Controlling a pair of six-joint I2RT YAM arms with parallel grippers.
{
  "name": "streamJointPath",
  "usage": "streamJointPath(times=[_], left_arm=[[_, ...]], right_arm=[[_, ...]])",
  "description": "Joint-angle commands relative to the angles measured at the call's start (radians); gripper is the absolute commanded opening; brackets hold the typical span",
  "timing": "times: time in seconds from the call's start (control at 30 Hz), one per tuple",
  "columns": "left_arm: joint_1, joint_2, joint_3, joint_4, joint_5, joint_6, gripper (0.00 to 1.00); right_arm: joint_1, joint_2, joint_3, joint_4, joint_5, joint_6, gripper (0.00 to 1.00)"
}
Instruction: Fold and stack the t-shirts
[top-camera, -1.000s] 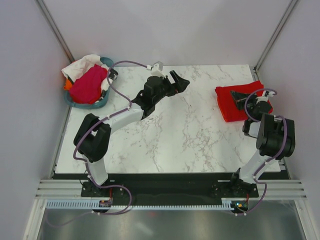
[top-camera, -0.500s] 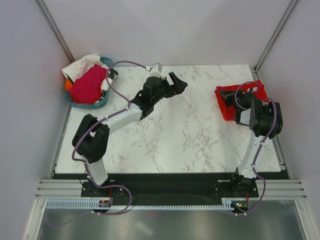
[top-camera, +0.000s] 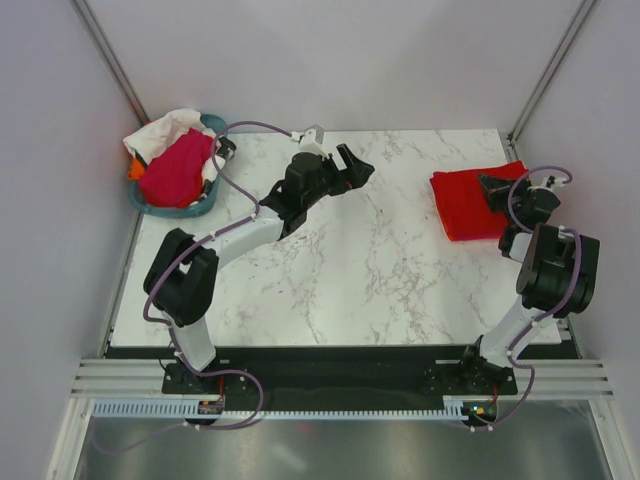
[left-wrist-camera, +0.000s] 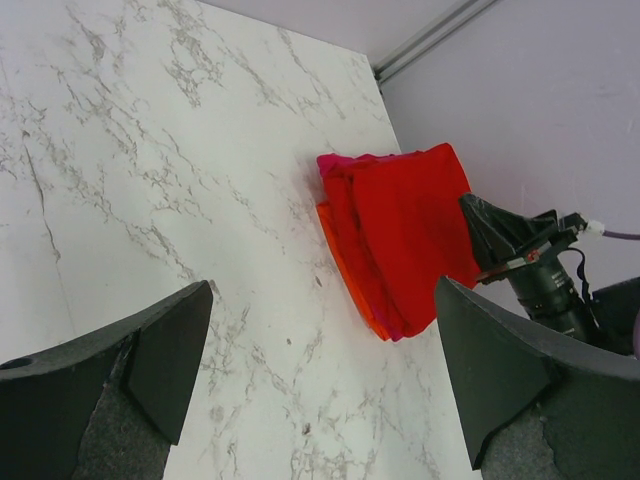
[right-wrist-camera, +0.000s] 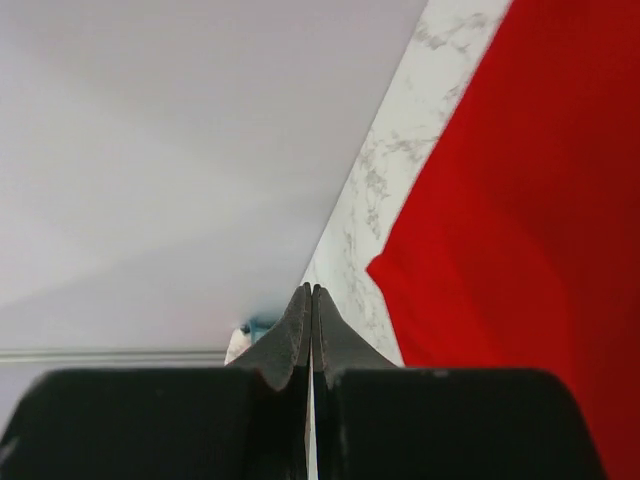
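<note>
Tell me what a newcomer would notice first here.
The red folded t-shirt stack at the far right of the table, with the shut right gripper at its edge. The teal tub at the far left, heaped with unfolded pink and white shirts, and the open left gripper hovering between them.

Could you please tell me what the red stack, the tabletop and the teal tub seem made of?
Red stack: soft matte cloth, with layered edges showing orange and pink beneath. Tabletop: marble or marble-print laminate, white with grey veins; I cannot tell which. Teal tub: probably smooth plastic, from its even moulded rim.
</note>
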Motion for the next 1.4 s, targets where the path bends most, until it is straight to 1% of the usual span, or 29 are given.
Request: streamJointPath(times=[0.0, 0.07, 0.13, 0.17, 0.27, 0.33, 0.4, 0.43, 0.63, 0.7, 0.77, 0.87, 0.9, 0.97, 1.0, 1.03, 1.1, 1.17, 1.2, 1.23, 1.27, 1.3, 1.37], left_arm=[[0.005, -0.044, 0.001, 0.011, 0.012, 0.009, 1.00], [0.005, -0.044, 0.000, 0.011, 0.012, 0.004, 1.00], [0.005, -0.047, 0.000, 0.010, 0.012, 0.006, 1.00], [0.005, -0.048, 0.001, 0.008, 0.012, 0.007, 1.00], [0.005, -0.062, 0.001, -0.001, 0.012, 0.020, 1.00], [0.005, -0.067, 0.001, -0.006, 0.012, 0.029, 1.00], [0.006, -0.071, 0.001, -0.015, 0.006, 0.043, 1.00], [0.006, -0.074, 0.000, -0.016, 0.003, 0.047, 1.00], [0.006, -0.070, 0.010, -0.020, 0.009, 0.049, 1.00], [0.006, -0.067, 0.015, -0.020, 0.011, 0.050, 1.00], [0.006, -0.064, 0.020, -0.020, 0.012, 0.049, 1.00], [0.005, -0.057, 0.024, -0.020, 0.012, 0.049, 1.00], [0.006, -0.054, 0.024, -0.021, 0.012, 0.049, 1.00], [0.006, -0.051, 0.027, -0.021, 0.012, 0.047, 1.00], [0.006, -0.050, 0.029, -0.023, 0.012, 0.046, 1.00], [0.006, -0.050, 0.030, -0.026, 0.012, 0.044, 1.00], [0.006, -0.051, 0.032, -0.029, 0.034, 0.046, 1.00], [0.005, -0.057, 0.032, -0.033, 0.031, 0.049, 1.00], [0.006, -0.059, 0.032, -0.036, 0.028, 0.052, 1.00], [0.006, -0.060, 0.030, -0.036, 0.023, 0.052, 1.00], [0.006, -0.067, 0.030, -0.038, 0.023, 0.050, 1.00], [0.005, -0.067, 0.030, -0.038, 0.022, 0.052, 1.00], [0.006, -0.071, 0.032, -0.038, 0.023, 0.050, 1.00]], right_arm=[[-0.034, -0.019, -0.078, 0.035, -0.025, -0.028, 0.00], [-0.040, 0.038, -0.097, 0.049, -0.027, -0.037, 0.00], [-0.044, 0.093, -0.107, 0.138, -0.025, -0.016, 0.00], [-0.044, 0.151, -0.109, 0.159, -0.022, -0.013, 0.00], [-0.048, 0.243, -0.077, 0.182, -0.024, -0.001, 0.00], [-0.059, 0.262, -0.074, 0.233, -0.037, 0.030, 0.00], [-0.068, 0.239, -0.077, 0.235, -0.040, 0.036, 0.00], [-0.073, 0.203, -0.077, 0.224, -0.043, 0.035, 0.00], [-0.132, 0.048, -0.055, 0.118, -0.059, 0.038, 0.00], [-0.162, 0.023, -0.043, 0.071, -0.059, 0.023, 0.00], [-0.178, 0.012, -0.045, 0.058, -0.048, 0.023, 0.00], [-0.203, 0.076, -0.057, 0.124, -0.053, 0.062, 0.00], [-0.206, 0.105, -0.061, 0.202, -0.054, 0.108, 0.00], [-0.206, 0.214, -0.065, 0.299, -0.056, 0.168, 0.00], [-0.206, 0.256, -0.062, 0.413, -0.060, 0.229, 0.00], [-0.206, 0.326, -0.054, 0.461, -0.063, 0.263, 0.00], [-0.206, 0.363, -0.049, 0.506, -0.062, 0.289, 0.00], [-0.206, 0.357, -0.054, 0.476, -0.056, 0.277, 0.00], [-0.206, 0.321, -0.054, 0.447, -0.054, 0.259, 0.00], [-0.206, 0.292, -0.049, 0.396, -0.051, 0.203, 0.00], [-0.206, 0.259, -0.049, 0.300, -0.045, 0.167, 0.00], [-0.206, 0.195, -0.049, 0.264, -0.039, 0.144, 0.00], [-0.199, 0.137, -0.045, 0.188, -0.022, 0.104, 0.00]])
